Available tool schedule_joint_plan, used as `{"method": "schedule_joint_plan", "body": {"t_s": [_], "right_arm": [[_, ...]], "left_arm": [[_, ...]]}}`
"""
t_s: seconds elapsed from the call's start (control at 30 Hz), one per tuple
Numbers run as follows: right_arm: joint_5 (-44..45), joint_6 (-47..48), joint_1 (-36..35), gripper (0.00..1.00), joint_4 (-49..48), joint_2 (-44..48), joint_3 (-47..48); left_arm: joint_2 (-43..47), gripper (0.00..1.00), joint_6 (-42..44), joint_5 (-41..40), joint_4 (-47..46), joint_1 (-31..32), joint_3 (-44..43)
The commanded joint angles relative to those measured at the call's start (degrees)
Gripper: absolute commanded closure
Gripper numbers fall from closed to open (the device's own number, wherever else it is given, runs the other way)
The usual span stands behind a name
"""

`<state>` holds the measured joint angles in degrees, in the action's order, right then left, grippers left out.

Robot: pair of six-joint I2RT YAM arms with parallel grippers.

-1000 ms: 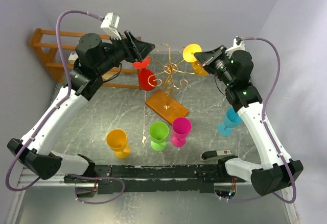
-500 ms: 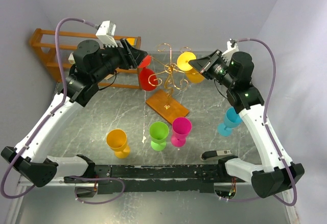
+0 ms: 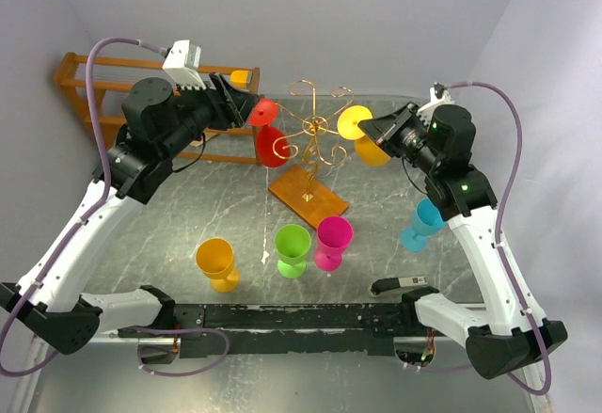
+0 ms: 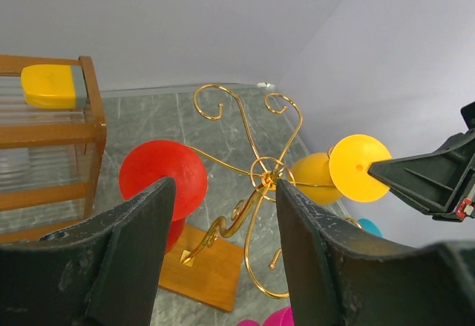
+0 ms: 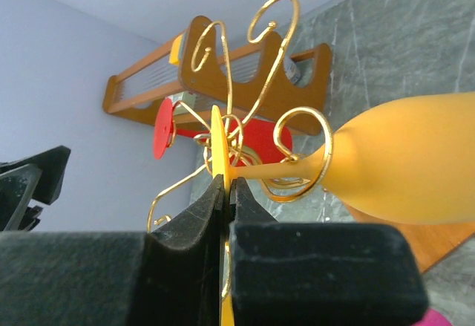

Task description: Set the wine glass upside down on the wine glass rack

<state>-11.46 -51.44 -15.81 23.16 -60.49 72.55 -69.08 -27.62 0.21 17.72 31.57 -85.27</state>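
Marble table [image 3: 188, 208], gold rack [image 3: 306, 197], right fingers [image 5: 189, 226] pinching yellow glass [image 5: 401, 166]

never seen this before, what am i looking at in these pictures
Two robot arms are bolted at the near edge of a table, each ending in a two-finger claw. The wide picture looks down from above and behind; the other two come from cameras on the wrists. On the table stands a gold wire rack with a red glass hanging upside down from it. An orange glass, green glass, pink glass and blue glass stand nearby. The right claw is shut on the foot of a yellow glass, held at the rack. The left claw is open, holding nothing.
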Motion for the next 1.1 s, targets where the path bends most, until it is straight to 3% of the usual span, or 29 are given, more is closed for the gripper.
{"method": "schedule_joint_plan", "body": {"t_s": [0.0,0.7,1.07], "right_arm": [[5.2,0.5,0.5,1.00,2.0,1.4,0.6],[12.0,1.9,0.5,1.00,-0.5,0.6,-0.5],[11.4,3.3,0.4,0.77,-1.8,-1.5,-0.1]], "left_arm": [[1.0,0.33,1.2,-1.6,0.6,-0.4,-0.1],[0.9,0.33,2.1,-2.2,0.1,-0.4,-0.2],[1.7,0.33,3.0,-4.0,0.7,-0.4,0.0]]}}
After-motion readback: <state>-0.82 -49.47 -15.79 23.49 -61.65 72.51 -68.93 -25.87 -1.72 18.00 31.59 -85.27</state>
